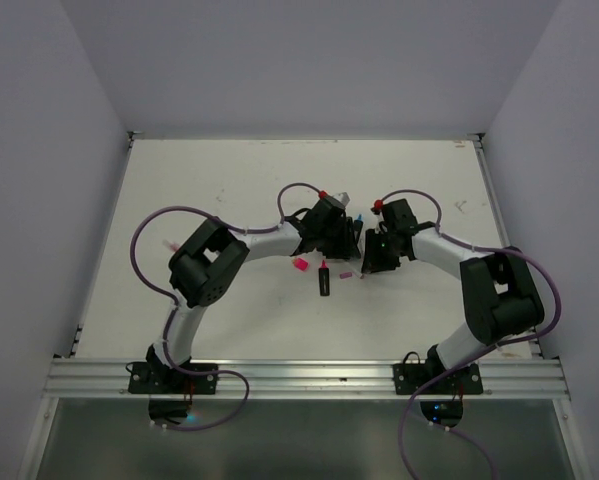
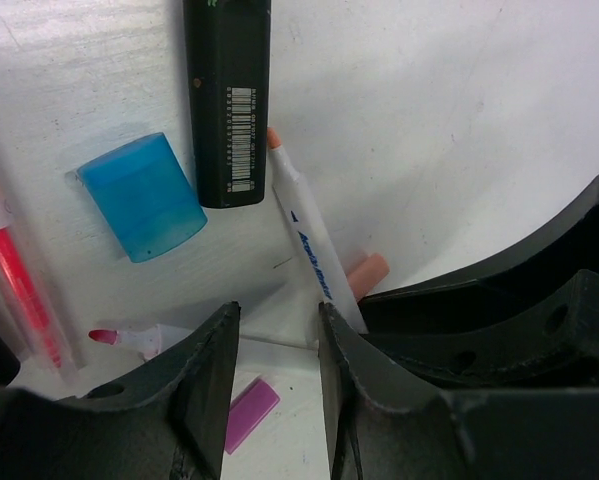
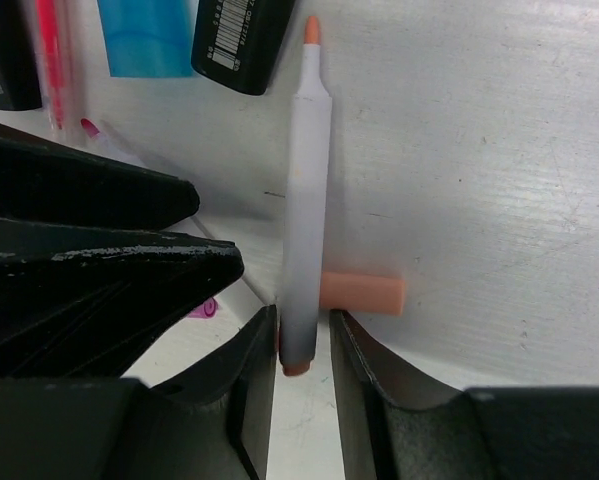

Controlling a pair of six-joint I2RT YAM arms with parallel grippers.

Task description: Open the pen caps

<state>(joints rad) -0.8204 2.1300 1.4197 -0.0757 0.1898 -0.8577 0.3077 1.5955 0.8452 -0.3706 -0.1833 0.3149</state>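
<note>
Orange pen cap (image 3: 364, 292) lies off its pen on the bench (image 3: 499, 150), at 3 o'clock of the white pen (image 3: 304, 190) and touching or just behind its barrel. A blue cap (image 2: 139, 197) sits loose at 9 o'clock of the black highlighter body (image 2: 229, 100), and a pink cap (image 2: 251, 400) lies toward 6 o'clock of both. The right hand (image 3: 301, 330) has its fingers flanking the tail end of the white pen, whose bare orange tip points to 12 o'clock. A sliver of bench shows beside the barrel, so I cannot tell whether they pinch it. The left hand (image 2: 276, 320) has its fingers apart with nothing between them. These caps look light, hard and smooth, so they would likely slip or skitter under a loose grip. Any cap not yet off is best pinched across its sides, with the barrel held close to the joint and the pull straight along the pen. From overhead, the cluster at bench centre is too small to show whether any pen is capped.
</note>
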